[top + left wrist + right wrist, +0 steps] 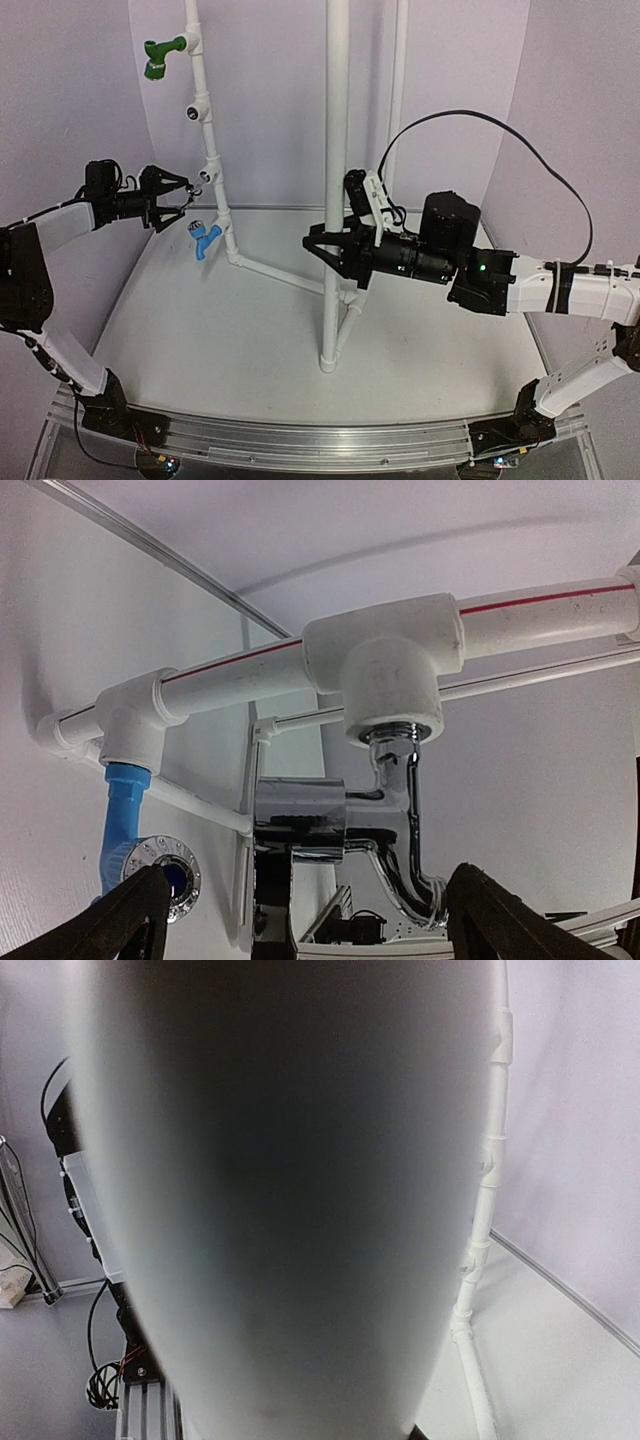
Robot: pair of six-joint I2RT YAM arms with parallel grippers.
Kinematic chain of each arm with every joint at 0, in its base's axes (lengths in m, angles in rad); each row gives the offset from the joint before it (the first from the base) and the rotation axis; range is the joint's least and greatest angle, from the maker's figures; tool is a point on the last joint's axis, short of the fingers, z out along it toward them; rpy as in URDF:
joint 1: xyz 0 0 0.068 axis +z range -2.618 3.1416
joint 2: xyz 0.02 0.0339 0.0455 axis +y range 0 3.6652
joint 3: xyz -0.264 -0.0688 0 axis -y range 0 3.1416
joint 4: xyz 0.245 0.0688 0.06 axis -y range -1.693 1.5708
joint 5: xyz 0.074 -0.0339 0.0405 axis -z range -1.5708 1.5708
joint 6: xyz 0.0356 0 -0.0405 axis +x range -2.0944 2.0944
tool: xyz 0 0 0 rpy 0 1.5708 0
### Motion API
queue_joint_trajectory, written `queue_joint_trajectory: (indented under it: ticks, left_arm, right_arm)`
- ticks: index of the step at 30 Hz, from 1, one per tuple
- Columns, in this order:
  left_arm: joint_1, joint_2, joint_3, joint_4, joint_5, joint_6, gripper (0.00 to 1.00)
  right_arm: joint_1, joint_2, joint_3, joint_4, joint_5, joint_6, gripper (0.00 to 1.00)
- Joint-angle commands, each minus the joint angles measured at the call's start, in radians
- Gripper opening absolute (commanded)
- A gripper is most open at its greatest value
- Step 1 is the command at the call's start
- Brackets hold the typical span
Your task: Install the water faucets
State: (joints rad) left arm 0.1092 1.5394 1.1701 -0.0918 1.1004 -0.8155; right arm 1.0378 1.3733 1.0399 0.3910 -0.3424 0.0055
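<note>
Chrome, mirror-bright and bent like a small elbow, the silver faucet (395,810) hangs threaded into the socket of a matte white plastic tee fitting (385,670). It sits between the black fingers (125,920) of my left gripper (186,197), whose jaws stand wide apart and touch nothing. Just beside it, the blue faucet (125,810), smooth plastic with a shiny ring at its mouth, is screwed into a second tee (135,725) on the same thin white pipe (240,675), which carries a fine red line. Higher up that slanted pipe, the green faucet (160,57) juts out sideways, and below it is a tee with a bare socket (198,108). My right gripper (328,255) is clamped around the thick upright pipe (337,120), smooth and round, which fills my right wrist view as a blurred grey column. A slimmer upright pipe (400,90) rises behind it. The table (200,330) is flat, matte and white, closed in by curved pale lilac walls (70,90), with a ribbed aluminium rail (320,440) along the near edge. I count three faucets, four tees on the slanted pipe and two arms.
</note>
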Motion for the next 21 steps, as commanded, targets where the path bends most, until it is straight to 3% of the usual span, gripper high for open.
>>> queue_joint_trajectory:
  ticks: [1,15,18,21]
  left_arm:
    - [-0.037,0.031,0.048,0.054,0.055,-0.006,0.98]
    - [-0.079,0.107,0.051,0.292,0.099,-0.229,0.87]
    - [-0.101,0.105,0.041,0.337,0.119,-0.254,0.97]
    - [-0.105,0.094,0.035,0.310,0.109,-0.231,0.94]
  right_arm:
    - [0.024,0.015,0.049,0.019,-0.113,0.202,0.00]
    - [0.025,0.012,0.052,0.014,-0.112,0.197,0.00]
    - [0.026,0.011,0.052,0.013,-0.115,0.195,0.00]
    - [0.026,0.008,0.051,0.012,-0.113,0.193,0.00]
